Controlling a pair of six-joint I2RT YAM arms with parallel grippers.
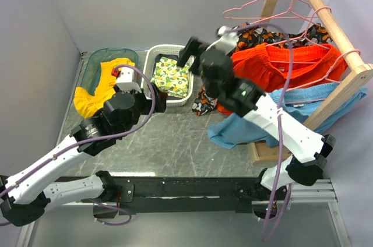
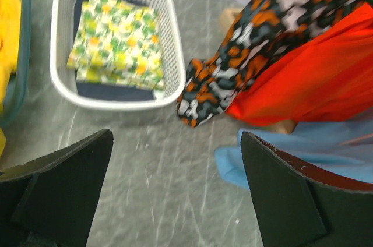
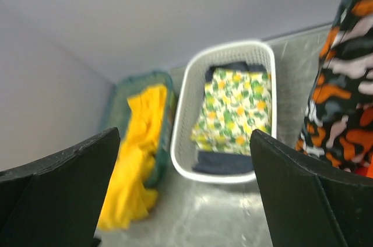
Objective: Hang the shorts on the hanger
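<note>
The camouflage shorts [image 1: 255,36] hang at the far end of the wooden rack, behind the orange shorts. Their lower leg [image 1: 204,102] reaches the table beside the white basket. They also show in the left wrist view [image 2: 245,43] and at the right edge of the right wrist view [image 3: 344,95]. Thin pink hangers [image 1: 274,7] hang on the rack bar above them; I cannot tell which wire carries the shorts. My right gripper [image 1: 204,48] [image 3: 186,189] stands open just left of the shorts, holding nothing. My left gripper [image 1: 148,92] [image 2: 178,189] hovers open and empty over the table.
Orange shorts [image 1: 291,63] and light-blue shorts [image 1: 274,113] hang on the wooden rack [image 1: 344,43] at the right. A white basket [image 1: 152,55] holds a green-yellow patterned cloth. A teal bin [image 1: 93,60] with yellow cloth stands at the back left.
</note>
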